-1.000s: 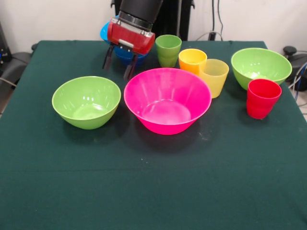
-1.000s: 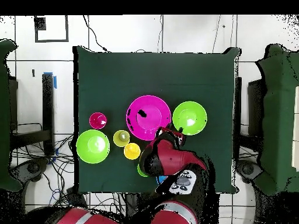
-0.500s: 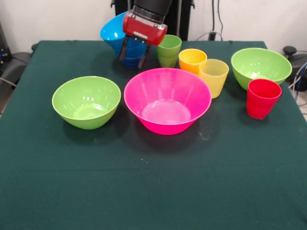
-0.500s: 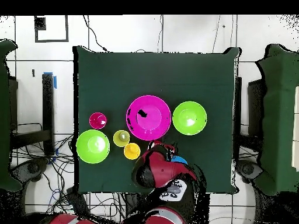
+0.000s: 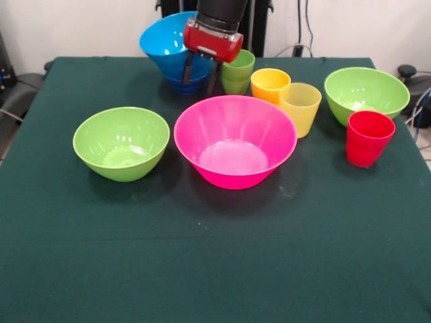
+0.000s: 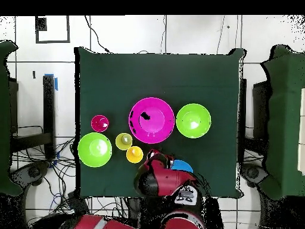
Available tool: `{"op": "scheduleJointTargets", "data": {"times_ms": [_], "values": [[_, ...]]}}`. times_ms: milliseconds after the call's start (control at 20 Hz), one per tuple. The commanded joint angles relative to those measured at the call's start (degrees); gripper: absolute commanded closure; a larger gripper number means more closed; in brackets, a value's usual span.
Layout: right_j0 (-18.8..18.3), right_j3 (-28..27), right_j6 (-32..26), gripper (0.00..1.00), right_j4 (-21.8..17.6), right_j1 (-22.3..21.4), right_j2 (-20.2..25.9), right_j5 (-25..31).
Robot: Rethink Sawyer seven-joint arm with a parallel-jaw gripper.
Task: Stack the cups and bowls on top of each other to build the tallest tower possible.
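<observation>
Front view shows the tower (image 5: 176, 55): nested blue bowls at the far edge of the table (image 5: 202, 269), wide bright blue one on top, tilted, smaller darker blue below. Looks like three bowls in there, can't count for sure from this angle. Gripper (image 5: 201, 73) sits right against its side, fingers spread, one in front of the lower blue bowl, the other next to the green cup (image 5: 236, 70). Not pinching anything as far as visible, though whether a finger touches the stack, can't tell.

Moving outward: green cup just beside the tower, then orange cup (image 5: 269, 85) touching the pale yellow cup (image 5: 300, 108). Big pink bowl (image 5: 235, 140) in the middle, one lime green bowl (image 5: 122, 142) beside it, second lime green bowl (image 5: 366, 93) on the other side with the red cup (image 5: 368, 137) right in front of it.

Overhead view mostly hides the tower under the arm, only a sliver of blue (image 6: 180, 165) peeking out.

Progress guess: early days. Only the blue bowls stacked so far. Still loose: pink bowl, both lime bowls, all four cups. Plus the small-on-bottom order looks kinda wobbly for anything going on top, so probably a tipping risk.
</observation>
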Motion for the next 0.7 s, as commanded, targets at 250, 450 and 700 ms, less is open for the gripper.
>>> {"op": "scheduleJointTargets", "data": {"times_ms": [250, 450, 700], "values": [[-8.1, -1.5, 4.3, 0.0, -0.7, 5.0, 16.4, 8.0], [-6.8, -3.0, 4.9, 0.0, -0.2, 7.1, 15.2, 4.8], [-6.5, -3.4, 5.3, 0.0, 0.0, 7.5, 14.9, 3.8]]}}
